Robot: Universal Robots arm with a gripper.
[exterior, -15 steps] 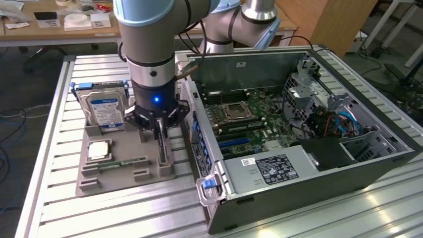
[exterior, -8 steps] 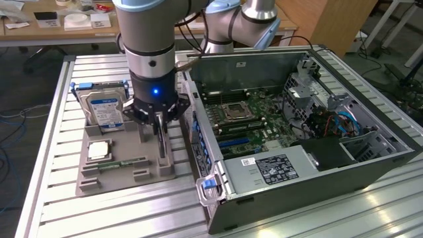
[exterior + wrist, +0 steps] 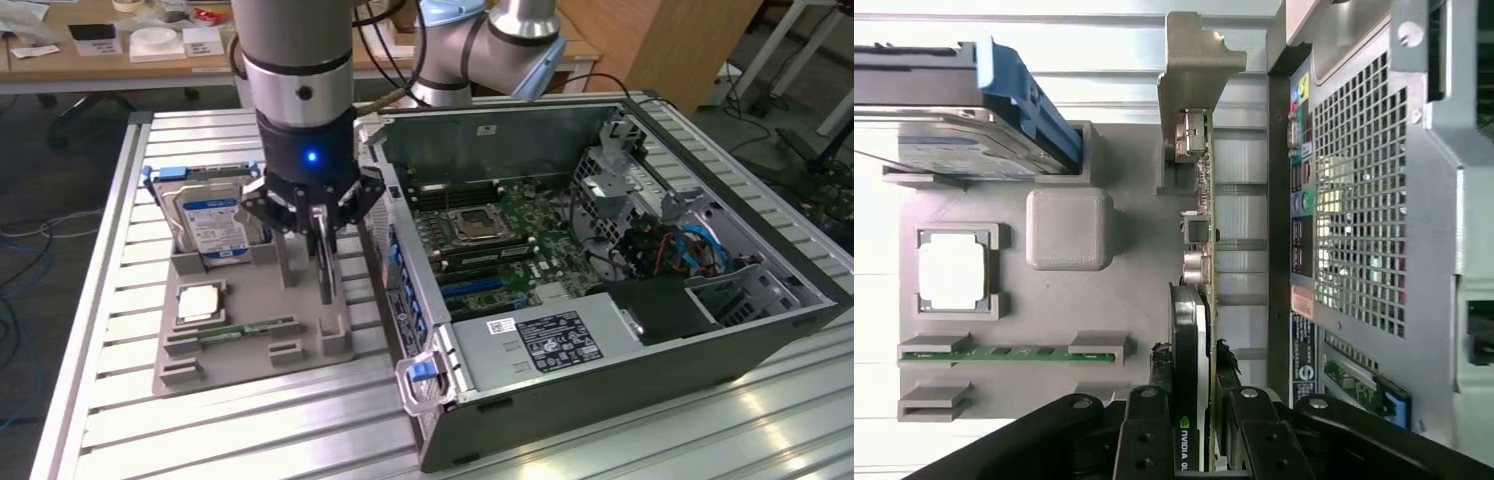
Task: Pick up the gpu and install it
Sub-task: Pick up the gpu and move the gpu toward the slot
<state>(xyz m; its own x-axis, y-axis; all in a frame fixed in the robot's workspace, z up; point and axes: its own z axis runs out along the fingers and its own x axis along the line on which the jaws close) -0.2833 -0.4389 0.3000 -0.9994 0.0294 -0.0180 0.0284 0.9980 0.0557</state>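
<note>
End effector (image 3: 320, 215) clenched on gpu (image 3: 324, 268); card hangs upright above grey holder (image 3: 247, 352) on worktop (image 3: 200, 430), beside open computer case (image 3: 601, 330).

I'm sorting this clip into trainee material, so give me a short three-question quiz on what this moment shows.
1. True or false: the gpu is already seated inside the computer case.
2. Which part is the gripper directly over? A: processor chip. B: gpu. C: memory stick.
3. Fill in: in the gray holder, the part with the blue-white label, standing on edge, is the ___.
Key: 1 false, it hangs in the gripper above the gray holder beside the case. 2 B. 3 hard drive.
</note>
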